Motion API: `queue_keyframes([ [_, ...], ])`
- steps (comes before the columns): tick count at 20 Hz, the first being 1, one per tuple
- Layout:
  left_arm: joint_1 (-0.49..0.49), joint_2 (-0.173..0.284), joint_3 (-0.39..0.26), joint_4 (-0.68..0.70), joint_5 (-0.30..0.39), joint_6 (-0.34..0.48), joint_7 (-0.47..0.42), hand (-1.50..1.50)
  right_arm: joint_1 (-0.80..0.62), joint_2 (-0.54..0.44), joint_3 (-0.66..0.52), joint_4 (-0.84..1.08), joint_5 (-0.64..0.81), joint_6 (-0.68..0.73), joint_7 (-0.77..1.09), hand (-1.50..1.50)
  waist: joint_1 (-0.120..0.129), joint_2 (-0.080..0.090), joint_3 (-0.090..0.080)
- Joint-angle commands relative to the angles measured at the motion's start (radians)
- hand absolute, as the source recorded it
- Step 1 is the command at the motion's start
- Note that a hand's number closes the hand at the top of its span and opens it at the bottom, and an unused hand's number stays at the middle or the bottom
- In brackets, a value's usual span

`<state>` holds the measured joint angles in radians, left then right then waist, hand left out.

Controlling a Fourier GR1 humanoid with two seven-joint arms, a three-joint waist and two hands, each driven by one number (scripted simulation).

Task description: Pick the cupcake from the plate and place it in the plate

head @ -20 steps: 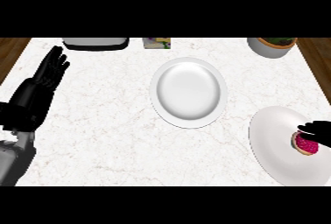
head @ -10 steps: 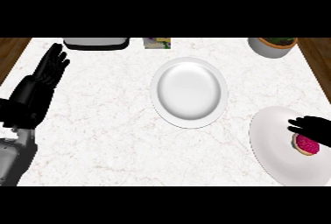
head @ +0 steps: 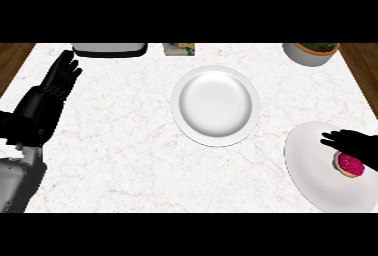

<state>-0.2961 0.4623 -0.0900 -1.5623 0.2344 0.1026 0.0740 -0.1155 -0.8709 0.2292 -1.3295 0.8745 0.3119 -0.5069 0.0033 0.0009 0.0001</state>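
Lower right: the cupcake point(head: 350, 165) is seen on the near plate point(head: 314, 165), where the right hand point(head: 359, 146), shifted slightly leftward, is held open over it without a completed grasp. Centre: the empty target plate point(head: 215, 106) is shown. Upper left: the open left hand point(head: 57, 80) rests on the counter point(head: 125, 150).

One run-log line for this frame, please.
right hand: over cupcake on right plate | centre plate: bare | left hand: resting
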Motion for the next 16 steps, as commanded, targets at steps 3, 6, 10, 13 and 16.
queue_keyframes([
  [3,0.053,-0.006,0.051,-0.072,-0.016,-0.05,0.027,0.0,-0.011,0.009,-0.034,0.081,0.074,0.005,-0.095,-1.5,0.0,-0.002,0.0],
  [6,0.027,-0.032,0.063,-0.025,-0.017,-0.06,0.02,0.0,-0.083,0.118,0.028,0.156,0.158,0.011,-0.021,-1.5,0.003,0.0,0.0],
  [10,0.012,-0.063,0.047,-0.078,-0.076,-0.023,0.063,0.0,-0.124,0.153,0.006,0.349,0.233,-0.115,-0.093,-1.5,0.006,0.0,0.001],
  [13,0.084,-0.058,0.071,-0.15,-0.084,-0.061,0.064,0.0,-0.082,0.158,-0.024,0.288,0.252,-0.105,-0.062,-1.5,0.0,-0.002,0.0],
  [16,0.024,-0.09,0.068,-0.055,-0.106,-0.05,0.041,0.0,-0.13,0.228,-0.028,0.353,0.233,-0.125,-0.111,1.5,0.0,0.0,0.0],
])
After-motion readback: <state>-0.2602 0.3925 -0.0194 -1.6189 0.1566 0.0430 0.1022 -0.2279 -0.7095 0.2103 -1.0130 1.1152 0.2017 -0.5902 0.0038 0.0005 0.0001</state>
